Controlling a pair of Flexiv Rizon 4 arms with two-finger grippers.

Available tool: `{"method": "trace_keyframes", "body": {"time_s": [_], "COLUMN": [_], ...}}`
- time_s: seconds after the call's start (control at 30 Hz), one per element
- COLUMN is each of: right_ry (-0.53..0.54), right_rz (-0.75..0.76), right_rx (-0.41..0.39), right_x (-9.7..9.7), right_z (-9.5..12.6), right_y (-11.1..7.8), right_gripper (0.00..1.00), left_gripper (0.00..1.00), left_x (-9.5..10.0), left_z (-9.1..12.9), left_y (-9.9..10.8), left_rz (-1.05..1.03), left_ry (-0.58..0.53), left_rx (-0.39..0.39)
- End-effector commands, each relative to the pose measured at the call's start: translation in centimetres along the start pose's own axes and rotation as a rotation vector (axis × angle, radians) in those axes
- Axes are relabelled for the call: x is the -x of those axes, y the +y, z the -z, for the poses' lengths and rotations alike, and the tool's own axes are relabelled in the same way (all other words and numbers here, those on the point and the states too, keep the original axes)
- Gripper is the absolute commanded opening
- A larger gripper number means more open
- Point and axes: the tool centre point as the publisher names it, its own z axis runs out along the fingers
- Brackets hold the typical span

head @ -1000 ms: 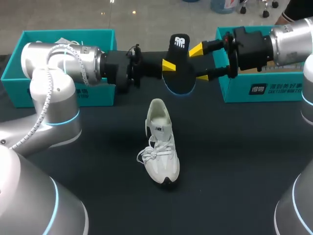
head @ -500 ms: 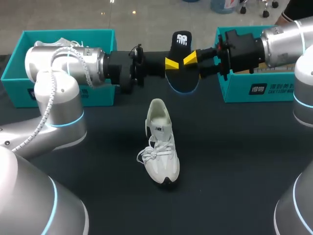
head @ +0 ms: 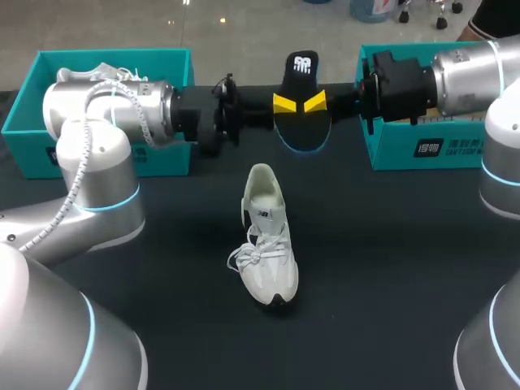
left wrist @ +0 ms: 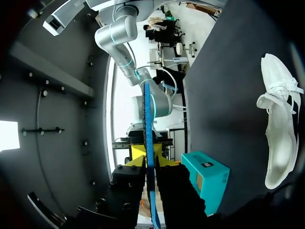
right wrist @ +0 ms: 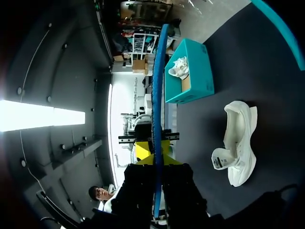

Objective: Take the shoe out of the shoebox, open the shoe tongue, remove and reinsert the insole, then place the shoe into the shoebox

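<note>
White and laced, the shoe (head: 268,244) lay on the black table (head: 390,268), outside both the left shoebox (head: 49,158) and the right shoebox (head: 439,150), its mouth gaping toward them. The black insole (head: 302,73), blue along its edge, was already out and held upright above the table behind the shoe. The left claw (head: 283,104) and the right claw (head: 315,101) each clamped it from opposite sides. Reinserting it and boxing the shoe looked to be what remained.
</note>
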Motion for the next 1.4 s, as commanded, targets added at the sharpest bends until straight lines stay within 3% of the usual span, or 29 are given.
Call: {"method": "trace_keyframes", "body": {"time_s": [0.03,0.67,1.0,1.4], "right_ry": [0.007,-0.001,-0.001,0.0], "right_rz": [0.01,0.037,0.079,0.14], "right_rx": [0.019,0.039,0.042,0.078], "right_x": [0.2,0.3,0.2,0.3], "right_z": [0.2,1.3,1.1,1.4], "right_y": [-0.3,-0.3,-0.6,-1.2], "right_gripper": [0.0,0.0,0.0,0.0], "left_gripper": [1.0,1.0,1.0,1.0], "left_x": [0.1,-1.2,-2.7,-4.7], "left_z": [1.0,8.8,13.0,16.9], "left_y": [0.0,0.1,1.4,1.0], "left_rz": [-0.01,-0.069,-0.11,-0.113], "left_ry": [0.002,0.172,0.278,0.398], "left_rx": [-0.019,-0.216,-0.401,-0.472]}}
